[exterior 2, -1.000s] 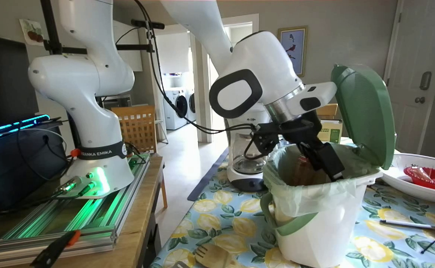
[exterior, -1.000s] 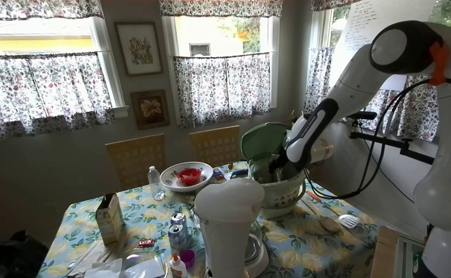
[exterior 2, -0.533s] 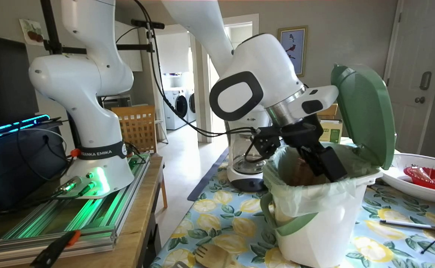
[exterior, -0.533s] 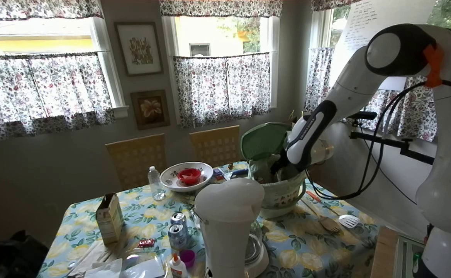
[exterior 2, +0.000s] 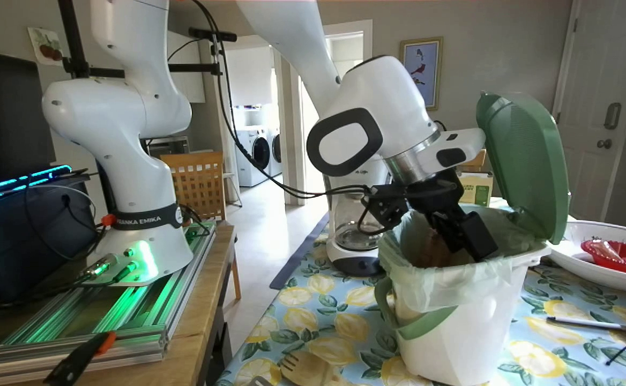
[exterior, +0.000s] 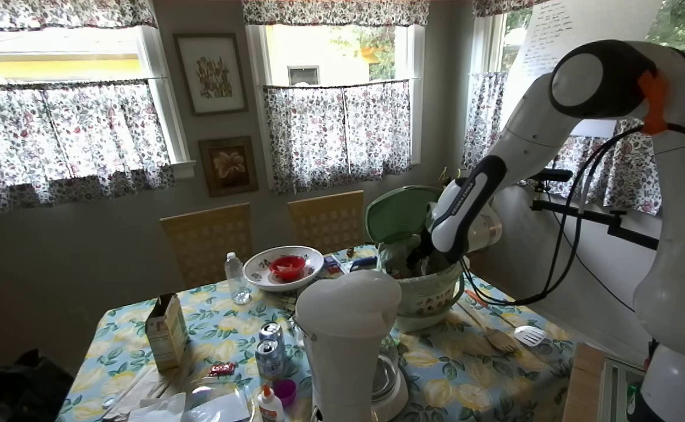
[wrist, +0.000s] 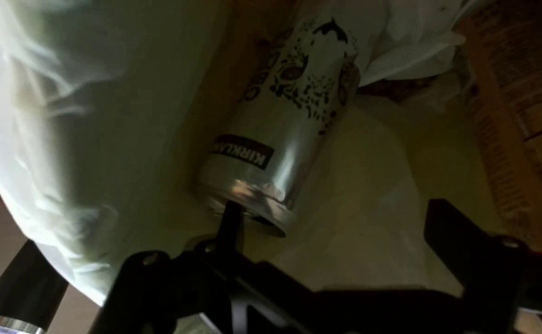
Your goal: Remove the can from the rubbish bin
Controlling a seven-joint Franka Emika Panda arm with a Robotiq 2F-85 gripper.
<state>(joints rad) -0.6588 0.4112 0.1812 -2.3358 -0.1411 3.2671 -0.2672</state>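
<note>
The rubbish bin (exterior 2: 452, 332), cream-white with a pale bag liner, stands on the table with its green lid (exterior 2: 527, 166) raised; it also shows in an exterior view (exterior: 427, 299). In the wrist view a silver can (wrist: 275, 125) with a spotted animal face lies tilted inside the bin. My gripper (wrist: 336, 222) is open and inside the bin. Its left finger overlaps the can's near end; whether they touch I cannot tell. The right finger is well apart from the can, and the gap between the fingers holds nothing. In both exterior views the can is hidden.
Inside the bin, a brown printed packet (wrist: 521, 130) lies to the right and crumpled white paper (wrist: 415, 46) beyond. A white coffee maker (exterior: 348, 334) stands close to the bin. A large bowl (exterior: 254, 278), two cans (exterior: 269, 357) and a wooden utensil (exterior: 498, 340) are on the table.
The arm's wrist has sunk slightly, and the hand has shifted a little within the bin. The bin, lid and table objects have not moved.
</note>
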